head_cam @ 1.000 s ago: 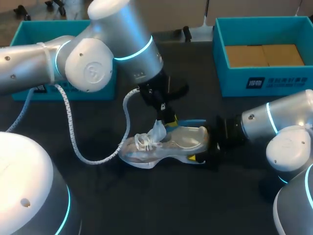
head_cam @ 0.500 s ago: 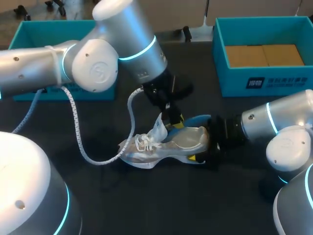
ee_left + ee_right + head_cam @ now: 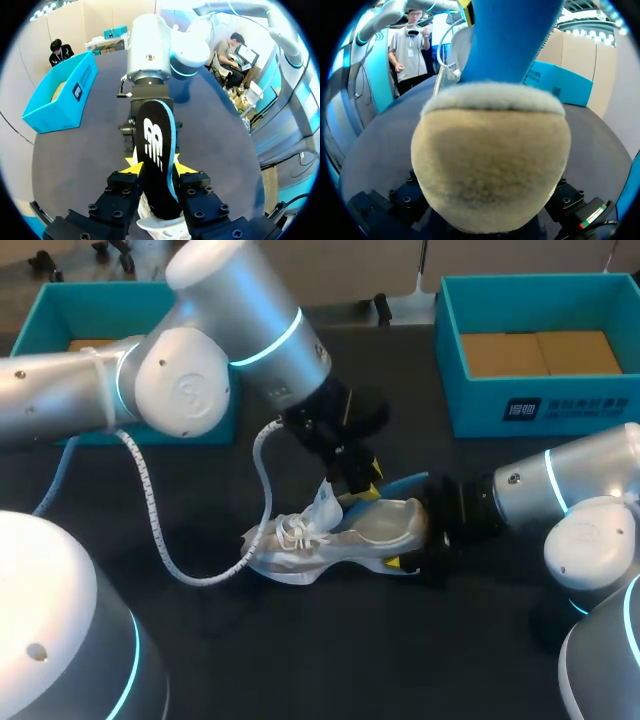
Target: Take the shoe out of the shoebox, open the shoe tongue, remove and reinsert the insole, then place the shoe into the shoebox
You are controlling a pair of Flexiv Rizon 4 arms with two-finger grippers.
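— Where is the pale grey mesh sneaker [image 3: 335, 537] with white laces?
— Stands sole-down mid-tabletop, toe toward the left edge, tongue pulled up.
— And the left gripper [image 3: 157, 167]?
— Opening around a black foam insole [image 3: 152, 145] with blue edge, lifted above the collar.
— And the right gripper [image 3: 415, 537]?
— Closed on the tan-lined heel.

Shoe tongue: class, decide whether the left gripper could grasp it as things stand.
Probably not: the left gripper is opening around the insole, leaving no free fingers for the shoe tongue beside it.
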